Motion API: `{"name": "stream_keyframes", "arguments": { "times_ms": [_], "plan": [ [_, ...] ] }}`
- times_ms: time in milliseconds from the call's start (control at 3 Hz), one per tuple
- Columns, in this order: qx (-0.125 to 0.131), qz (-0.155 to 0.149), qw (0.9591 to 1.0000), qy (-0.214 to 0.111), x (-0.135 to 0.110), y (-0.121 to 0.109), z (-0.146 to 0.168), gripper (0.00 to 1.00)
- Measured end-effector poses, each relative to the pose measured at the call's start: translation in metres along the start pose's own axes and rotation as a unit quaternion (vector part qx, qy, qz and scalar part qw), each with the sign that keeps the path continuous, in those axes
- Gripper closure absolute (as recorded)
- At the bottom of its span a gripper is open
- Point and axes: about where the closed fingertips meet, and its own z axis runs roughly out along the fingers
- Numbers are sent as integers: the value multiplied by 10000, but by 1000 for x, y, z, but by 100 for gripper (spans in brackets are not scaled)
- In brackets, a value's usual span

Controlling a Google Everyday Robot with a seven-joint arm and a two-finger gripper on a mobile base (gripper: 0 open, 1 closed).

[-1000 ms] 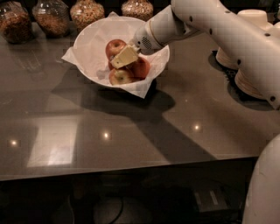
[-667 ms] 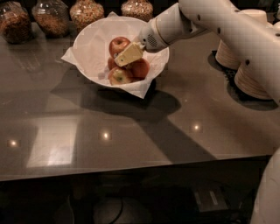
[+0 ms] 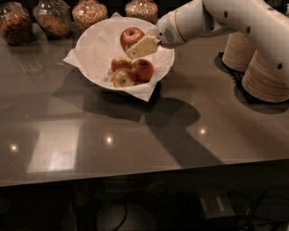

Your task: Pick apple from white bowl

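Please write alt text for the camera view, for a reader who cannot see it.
The gripper holds the apple over the white bowl, where three other apples lie on crumpled paper. Jars and stacked paper bowls stand on the dark counter.

Clasping the deep red, round apple (image 3: pixel 131 37) at its lower right side with the gripper (image 3: pixel 142 47), over the far half of the wide, paper-lined white bowl (image 3: pixel 86 46); holding it stem dimple up.
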Motion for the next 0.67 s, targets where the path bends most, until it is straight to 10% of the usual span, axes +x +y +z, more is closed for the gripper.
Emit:
{"name": "stream_keyframes", "arguments": {
  "times_ms": [667],
  "plan": [
    [181,-129,9980,-596,-18,4,-51,100]
  ]
}}
